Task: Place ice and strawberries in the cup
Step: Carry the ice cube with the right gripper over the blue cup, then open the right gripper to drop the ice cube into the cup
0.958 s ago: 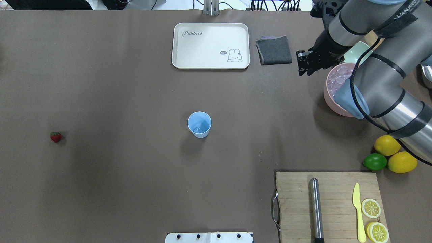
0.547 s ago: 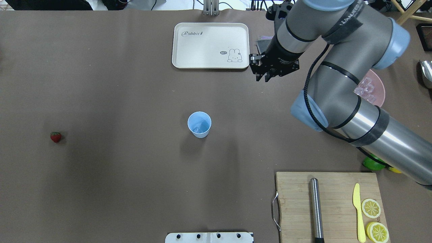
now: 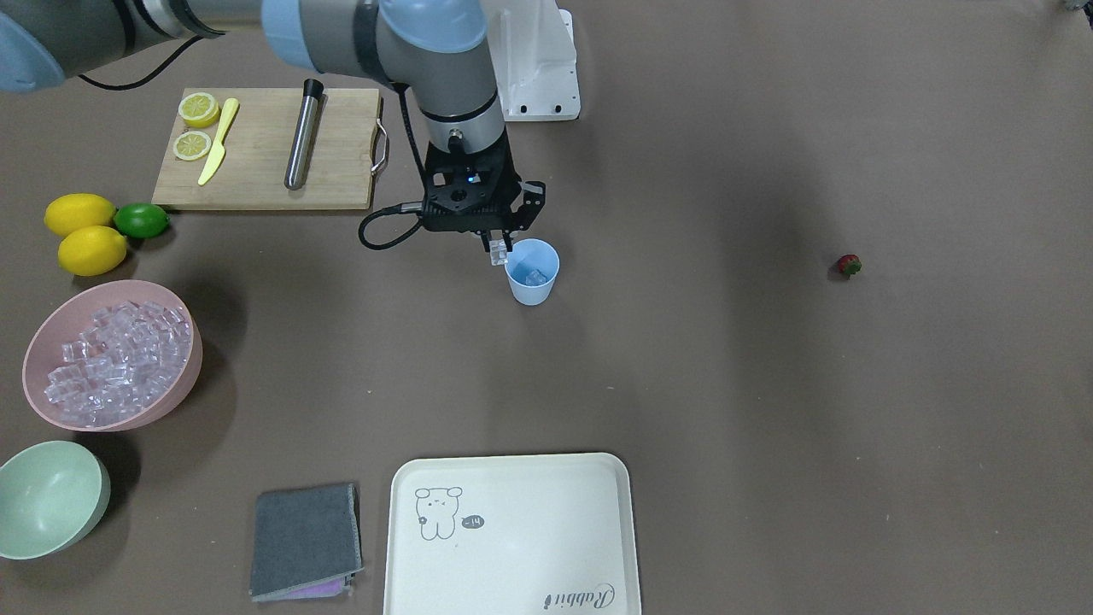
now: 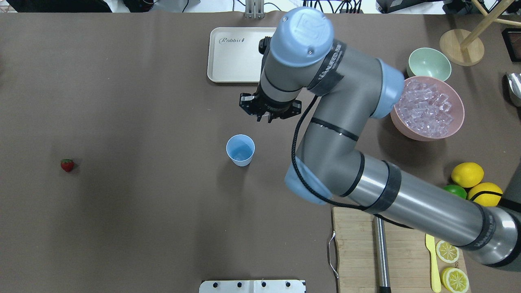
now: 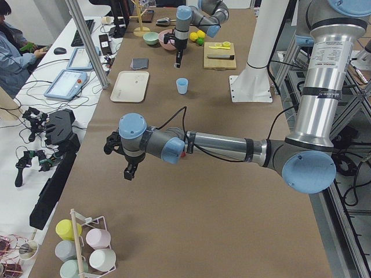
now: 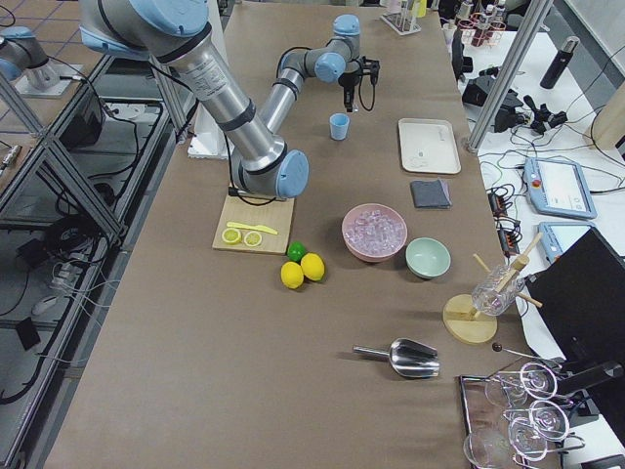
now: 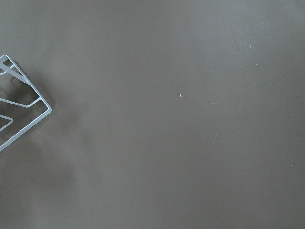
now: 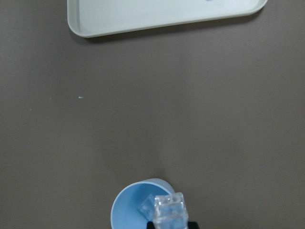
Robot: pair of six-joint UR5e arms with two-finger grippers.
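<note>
1. The cup (image 4: 240, 149) stands mid-bench with one ice cube (image 3: 535, 277) inside.
2. The right hand (image 3: 499, 243) hangs just above the cup's rim, gripping a second ice cube (image 8: 170, 212).
3. The strawberry (image 4: 67, 165) lies far to the cup's left.
4. Beyond the cup lies the tray (image 4: 234, 55), with a folded cloth (image 3: 306, 540) just right of it.
5. Further right, a large bowl (image 4: 421, 136) holds the ice heap (image 4: 427, 106); a smaller bowl (image 4: 429, 63) sits just beyond it.
6. Nearer the robot, two lemons (image 4: 467, 174) and a lime (image 3: 141, 219) cluster together. Nearest of all, the cutting board (image 3: 256, 162) carries a rod (image 3: 299, 137), a knife (image 3: 218, 141) and lemon halves (image 3: 198, 109).
</note>
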